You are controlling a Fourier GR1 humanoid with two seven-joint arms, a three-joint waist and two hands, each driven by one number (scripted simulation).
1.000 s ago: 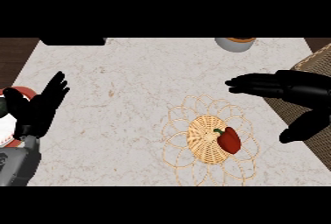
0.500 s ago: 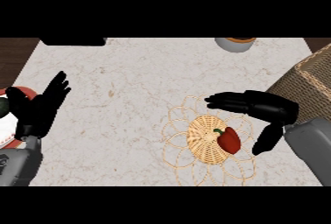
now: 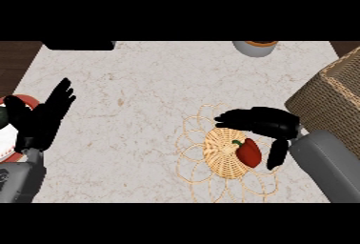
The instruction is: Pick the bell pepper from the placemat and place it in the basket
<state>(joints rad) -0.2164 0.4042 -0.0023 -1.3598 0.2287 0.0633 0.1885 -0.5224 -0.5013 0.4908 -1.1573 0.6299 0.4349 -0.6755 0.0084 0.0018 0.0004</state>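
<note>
Reaching over the red bell pepper (image 3: 248, 152) on the woven placemat (image 3: 218, 162), the right hand (image 3: 265, 125) is spreading wide; closing comes next.

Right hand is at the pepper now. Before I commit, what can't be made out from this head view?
- Contact between right hand and bell pepper: cannot tell; depth can't be judged from above.
- Basket: cut off by the right edge; its opening is out of view.
- Grey pot: cut off at the top.
- Red and white object at the left edge: partly hidden by the resting left hand.
</note>
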